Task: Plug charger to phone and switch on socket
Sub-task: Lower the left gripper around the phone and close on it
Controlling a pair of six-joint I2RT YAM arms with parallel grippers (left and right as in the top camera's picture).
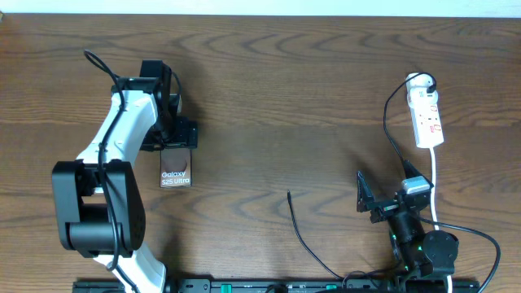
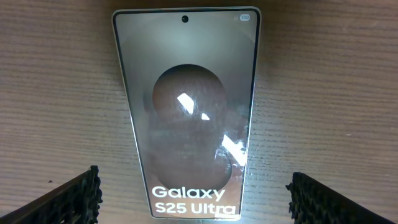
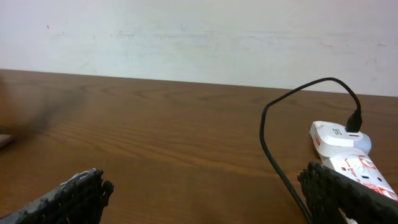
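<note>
The phone (image 1: 175,172) lies flat on the table at the left, its "Galaxy S25 Ultra" lettering at the near end; it fills the left wrist view (image 2: 186,106). My left gripper (image 1: 172,145) hovers above the phone, open, a finger on either side of the lettered end (image 2: 193,193), touching nothing. The white socket (image 1: 426,114) lies at the right. The charger cable (image 1: 389,122) is plugged into its far end, and the free plug tip (image 1: 288,194) lies on the table at centre. My right gripper (image 1: 389,194) is open and empty near the cable (image 3: 267,124) and socket (image 3: 356,169).
The socket's white cord (image 1: 435,175) runs toward the front edge past the right arm. The black cable loops along the table in front of the right gripper. A pale wall (image 3: 199,37) stands behind the table's far edge.
</note>
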